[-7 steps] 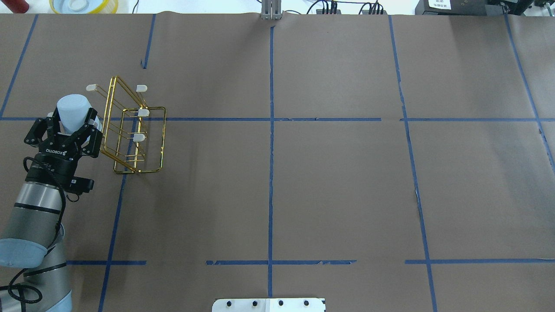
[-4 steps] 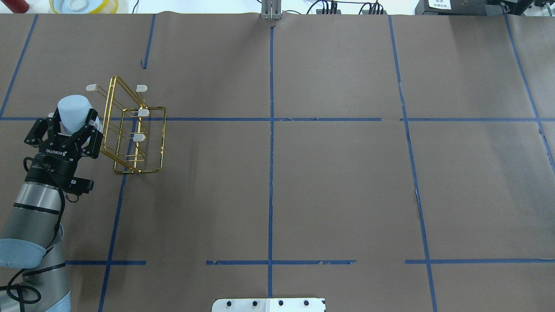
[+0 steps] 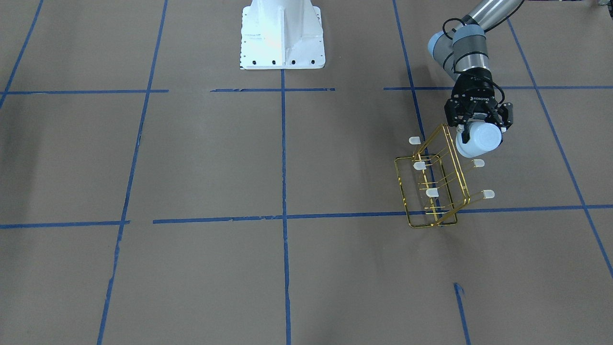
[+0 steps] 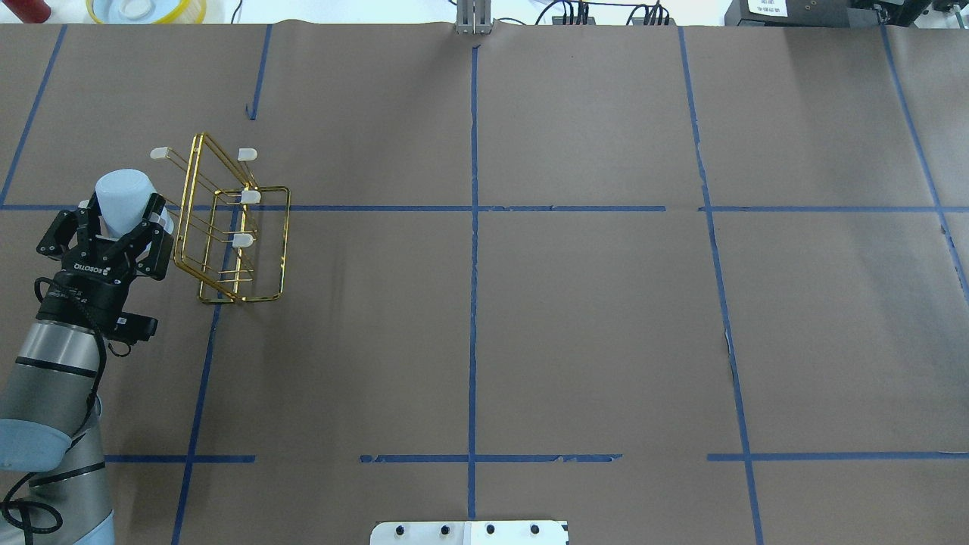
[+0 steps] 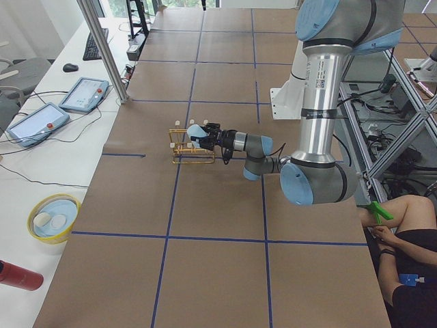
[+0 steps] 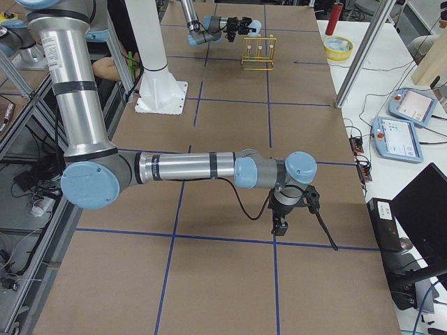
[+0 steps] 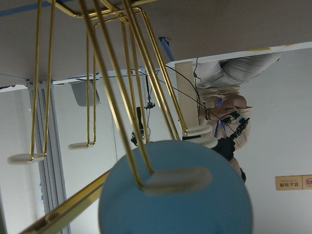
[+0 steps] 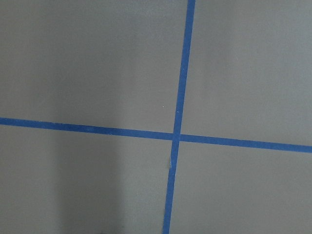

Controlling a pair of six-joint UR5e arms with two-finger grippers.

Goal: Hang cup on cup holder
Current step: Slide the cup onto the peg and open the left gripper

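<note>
My left gripper (image 4: 123, 217) is shut on the pale blue cup (image 4: 121, 195), holding it on its side just left of the gold wire cup holder (image 4: 231, 235). From across the table, the cup (image 3: 480, 140) sits in the gripper (image 3: 479, 129) by the cup holder's (image 3: 431, 189) upper rail. The left wrist view has a white-capped prong (image 7: 178, 180) crossing in front of the cup (image 7: 175, 214); I cannot tell whether they touch. The right gripper (image 6: 278, 227) hangs low over the table far from both; it is open.
A yellow bowl (image 4: 147, 9) and a red bottle (image 5: 17, 275) lie beyond the table's far edge. The white robot base (image 3: 282, 36) stands at the near middle. A seated person (image 5: 403, 225) is beside the robot.
The left gripper with the cup has shifted slightly left and back toward the robot, a little away from the cup holder. The cup holder has not moved.
</note>
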